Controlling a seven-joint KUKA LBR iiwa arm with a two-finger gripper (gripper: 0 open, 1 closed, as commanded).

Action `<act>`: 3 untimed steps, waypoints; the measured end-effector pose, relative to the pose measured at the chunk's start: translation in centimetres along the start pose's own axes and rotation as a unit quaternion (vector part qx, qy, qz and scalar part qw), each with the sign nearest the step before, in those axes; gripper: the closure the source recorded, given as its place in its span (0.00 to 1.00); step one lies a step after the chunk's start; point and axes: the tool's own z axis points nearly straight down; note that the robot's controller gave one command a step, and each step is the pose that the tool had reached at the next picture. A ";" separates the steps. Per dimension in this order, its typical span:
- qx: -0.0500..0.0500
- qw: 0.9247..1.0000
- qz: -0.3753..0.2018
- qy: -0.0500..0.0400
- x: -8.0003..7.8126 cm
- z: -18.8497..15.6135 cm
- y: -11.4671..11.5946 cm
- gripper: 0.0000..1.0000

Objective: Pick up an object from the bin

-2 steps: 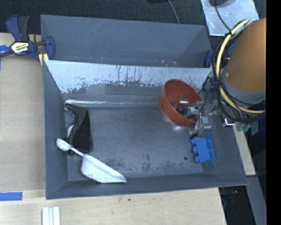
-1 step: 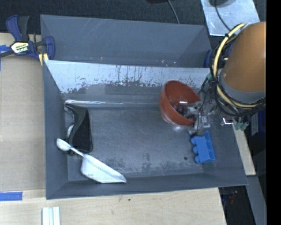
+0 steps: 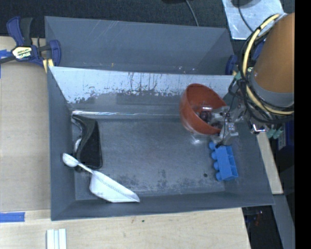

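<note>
Gripper [image 3: 224, 122] is working at the rim of the red-brown bowl [image 3: 196, 104], 2 o'clock in the bin [image 3: 145, 51]. Can't tell the grip state. Should be confirming the rim pinch and lifting straight, clearing the blue block [image 3: 224, 162] at 4 o'clock.

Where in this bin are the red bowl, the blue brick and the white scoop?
red bowl [image 3: 193, 105]: camera view, its left wall.
blue brick [image 3: 224, 163]: camera view, middle of its top face.
white scoop [image 3: 110, 189]: camera view, its broad blade.
</note>
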 end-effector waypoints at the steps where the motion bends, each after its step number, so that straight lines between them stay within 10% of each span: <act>1: 0.000 0.999 -0.033 -0.001 -0.5 -0.3 -0.4 0.00; 2: 0.001 1.000 -0.027 -0.004 0.8 -11.7 0.5 0.00; 3: 0.000 1.000 -0.012 0.003 0.8 0.4 0.3 0.00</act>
